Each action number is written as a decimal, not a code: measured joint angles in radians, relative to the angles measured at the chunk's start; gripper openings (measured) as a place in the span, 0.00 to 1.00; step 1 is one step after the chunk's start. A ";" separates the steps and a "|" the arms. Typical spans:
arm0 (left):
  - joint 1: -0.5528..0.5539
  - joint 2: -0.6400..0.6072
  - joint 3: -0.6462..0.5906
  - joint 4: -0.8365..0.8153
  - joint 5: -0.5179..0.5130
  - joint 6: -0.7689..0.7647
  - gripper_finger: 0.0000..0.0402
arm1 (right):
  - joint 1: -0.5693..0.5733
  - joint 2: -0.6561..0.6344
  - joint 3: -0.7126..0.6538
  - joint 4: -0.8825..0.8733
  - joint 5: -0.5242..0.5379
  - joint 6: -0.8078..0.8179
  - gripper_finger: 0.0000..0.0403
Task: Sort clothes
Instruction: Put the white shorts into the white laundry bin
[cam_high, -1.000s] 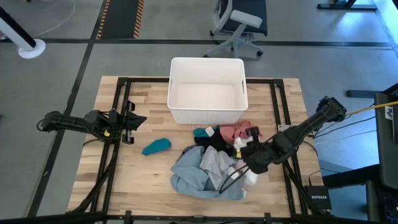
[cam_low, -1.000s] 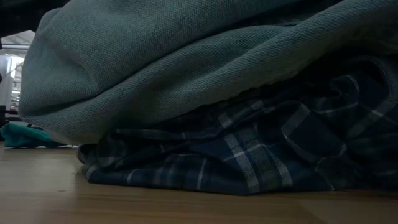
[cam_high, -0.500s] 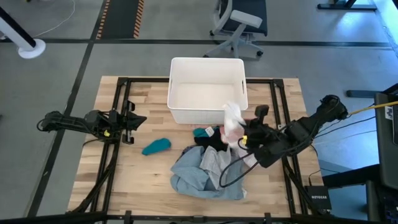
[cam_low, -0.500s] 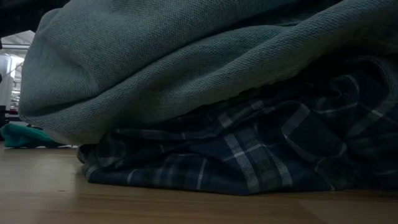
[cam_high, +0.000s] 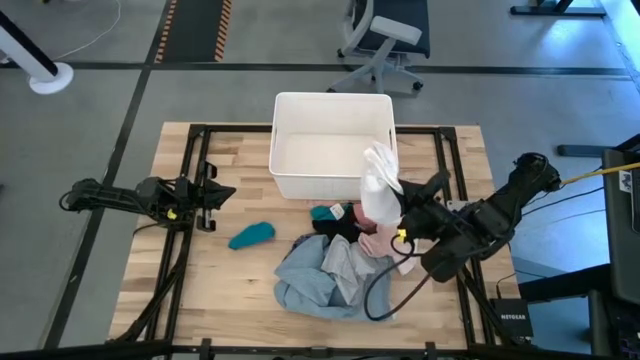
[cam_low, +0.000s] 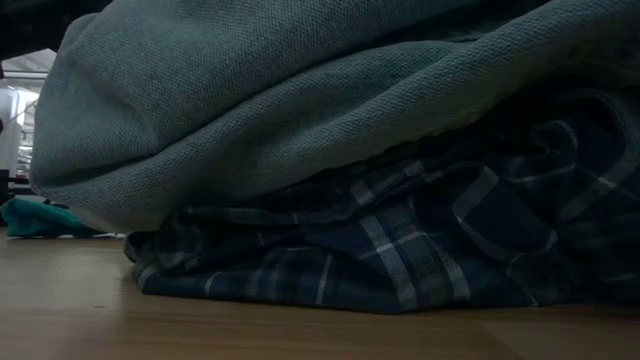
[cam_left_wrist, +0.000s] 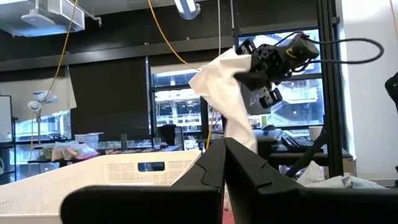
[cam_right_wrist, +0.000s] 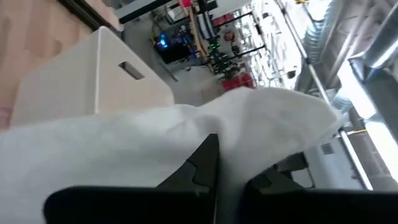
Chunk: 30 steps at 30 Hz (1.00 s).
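The right gripper (cam_high: 400, 205) clamps a white garment (cam_high: 379, 183) over the 5 o'clock corner of the white bin (cam_high: 333, 144); bin interior shows bare. The left gripper (cam_high: 213, 195), at the table's (cam_high: 200, 290) 9 o'clock, has its fingers pressed together.

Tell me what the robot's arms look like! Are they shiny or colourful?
Both arms are dark, nearly black, jointed and matte. The left gripper has a tiny yellow-green mark beside it. The right gripper also shows a small yellow spot, and a black cable loops below that arm. Each ends in two dark, wedge-shaped fingers.

white bin (cam_high: 283, 178) interior open, clothes pile (cam_high: 330, 275) crowding table centre
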 joint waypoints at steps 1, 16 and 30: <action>0.000 0.000 0.000 0.000 0.000 0.000 0.00 | 0.000 0.000 0.000 0.026 0.013 -0.034 0.08; 0.000 0.000 0.000 0.000 0.000 0.012 0.00 | -0.233 0.000 0.000 0.601 -0.037 -0.817 0.08; 0.000 0.000 0.000 0.001 0.000 0.029 0.00 | -0.595 -0.013 0.000 1.015 -0.391 -1.137 0.08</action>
